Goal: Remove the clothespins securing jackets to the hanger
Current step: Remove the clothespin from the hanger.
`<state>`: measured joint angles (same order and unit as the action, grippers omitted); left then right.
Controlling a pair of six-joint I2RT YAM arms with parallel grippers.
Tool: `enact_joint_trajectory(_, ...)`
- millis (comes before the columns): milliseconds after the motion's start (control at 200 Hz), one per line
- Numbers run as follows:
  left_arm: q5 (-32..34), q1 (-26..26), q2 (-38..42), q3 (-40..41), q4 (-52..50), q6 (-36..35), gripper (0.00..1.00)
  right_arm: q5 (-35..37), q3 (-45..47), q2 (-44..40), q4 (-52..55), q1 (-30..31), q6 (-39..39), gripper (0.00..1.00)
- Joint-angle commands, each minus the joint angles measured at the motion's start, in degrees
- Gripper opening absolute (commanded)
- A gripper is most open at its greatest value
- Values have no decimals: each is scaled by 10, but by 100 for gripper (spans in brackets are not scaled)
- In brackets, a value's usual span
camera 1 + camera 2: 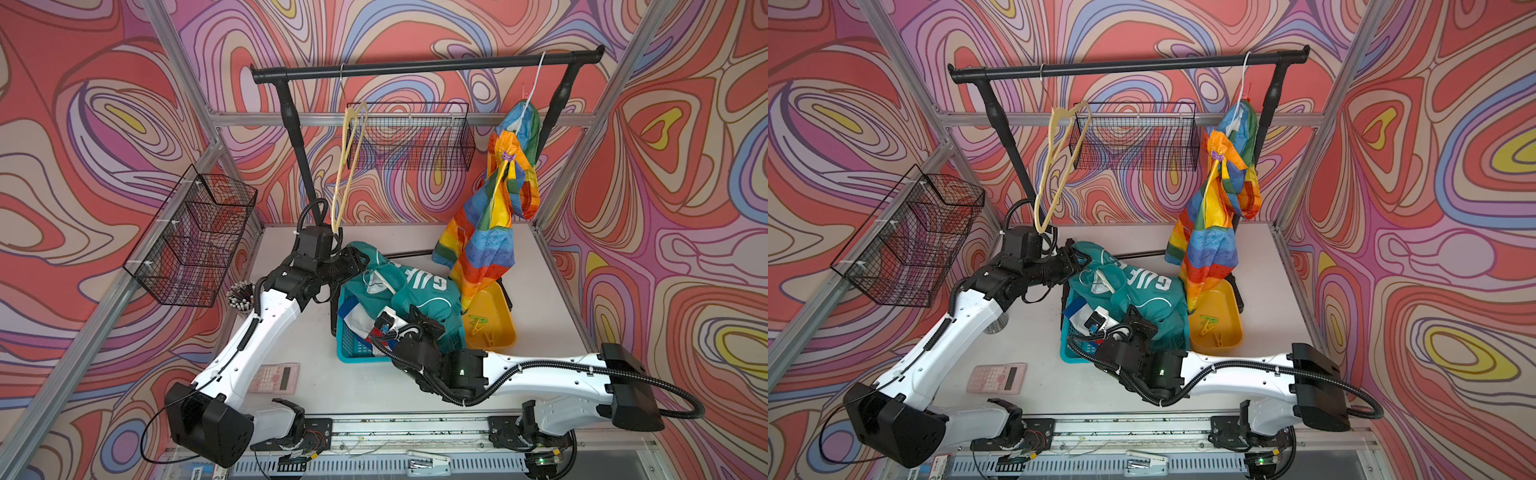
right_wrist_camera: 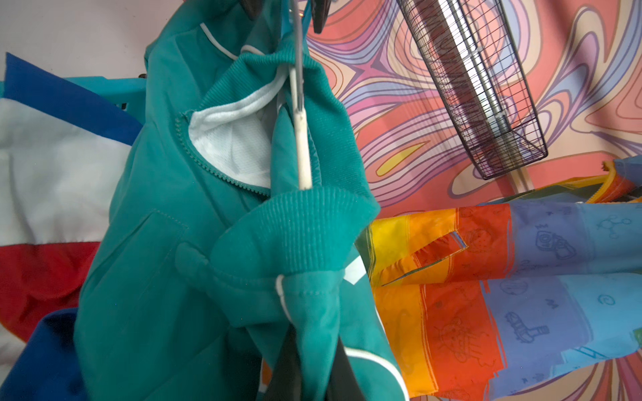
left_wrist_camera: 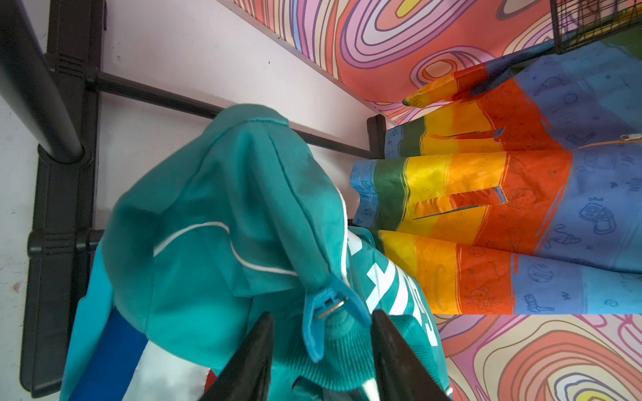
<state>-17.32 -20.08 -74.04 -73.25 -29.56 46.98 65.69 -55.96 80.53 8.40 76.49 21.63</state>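
L gripper [image 3: 323,313] had its jaws partway apart w/ a blue clothespin [image 3: 328,303] sitting right btwn the fingers. They weren't squeezing it afaict, there was a gap on one side. That pin was clamped on a fold of the teal jacket [image 3: 225,208]. R gripper [image 2: 314,342] was closed tight, pinching teal fabric, w/ the white hanger [image 2: 301,152] running thru the collar just past it. The teal jacket was draped over the blue basket [image 1: 357,357], on top of the blue/red/white jacket [image 1: 355,320]. Beside that sat a yellow tray [image 1: 505,316] w/ a green pin [image 1: 477,322] in it. Further back the rainbow jacket [image 1: 494,216] hung off the black rail [image 1: 415,65], purple pin [image 1: 508,156] clipped near its top. There was a bare hanger [image 1: 356,111] on the rail too.
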Motion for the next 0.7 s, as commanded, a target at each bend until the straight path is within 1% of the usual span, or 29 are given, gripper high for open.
enact_joint_trajectory(0,7,6,-11,-21,-18,19,48,48,12,0,-106,3,40,0)
enact_joint_trajectory(55,8,6,-13,-20,-16,26,47,51,20,1,-127,3,59,0)
enact_joint_trajectory(315,17,7,-18,-35,-24,41,41,52,31,5,-160,3,84,0)
enact_joint_trajectory(491,20,7,-18,-39,-23,45,31,54,30,9,-162,4,87,0)
enact_joint_trajectory(696,12,11,-18,-35,-19,46,22,55,32,8,-164,5,90,0)
